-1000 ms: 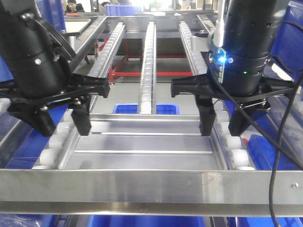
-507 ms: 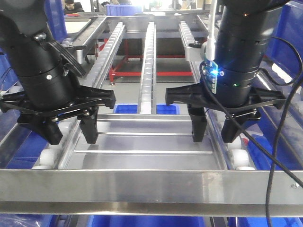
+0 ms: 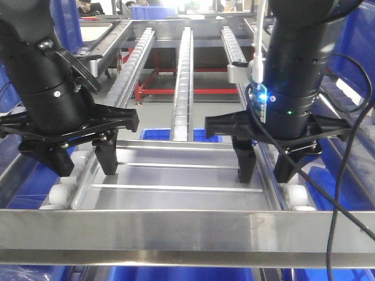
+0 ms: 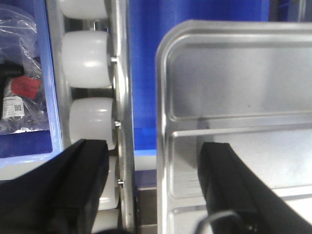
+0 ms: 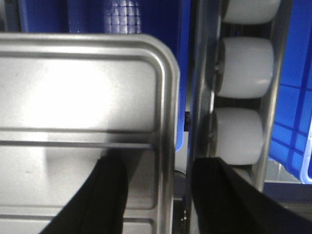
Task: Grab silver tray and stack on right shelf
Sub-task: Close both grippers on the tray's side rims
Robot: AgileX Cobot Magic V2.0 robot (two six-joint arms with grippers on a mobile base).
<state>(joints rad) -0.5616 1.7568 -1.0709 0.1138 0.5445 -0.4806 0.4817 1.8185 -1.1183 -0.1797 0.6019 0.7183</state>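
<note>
- The tray (image 3: 176, 175) lies flat on the shelf (image 3: 184, 76), between the two outer roller rails and just behind the steel crossbar (image 3: 187, 231).
- The left gripper (image 3: 85, 170) is released. It straddles the tray's left rim, with one finger inside the tray and the other outside over the rollers.
- In the left wrist view the gripper (image 4: 152, 158) has the rim of the tray (image 4: 234, 87) in the gap between its fingers, and neither finger touches it. The white rollers (image 4: 87, 53) and their steel rail lie just beside the outer finger.
- The right gripper (image 3: 265, 175) is also released and straddles the right rim the same way.
- In the right wrist view the gripper (image 5: 163, 163) sits closer about the rim of the tray (image 5: 73, 87), though a slim gap shows on each side. The rollers (image 5: 243, 66) stand just beyond the outer finger.
- A blue bin (image 3: 208, 133) shows below the tray's far edge, and blue plastic fills the gaps beside both rails.
- A clear bag (image 4: 19, 92) with a red label lies in the bin left of the left rail.
- A black cable (image 3: 345, 193) hangs from the right arm and crosses in front of the crossbar on the right.
- A red frame (image 3: 158, 91) is visible lower down, behind the middle rail.
</note>
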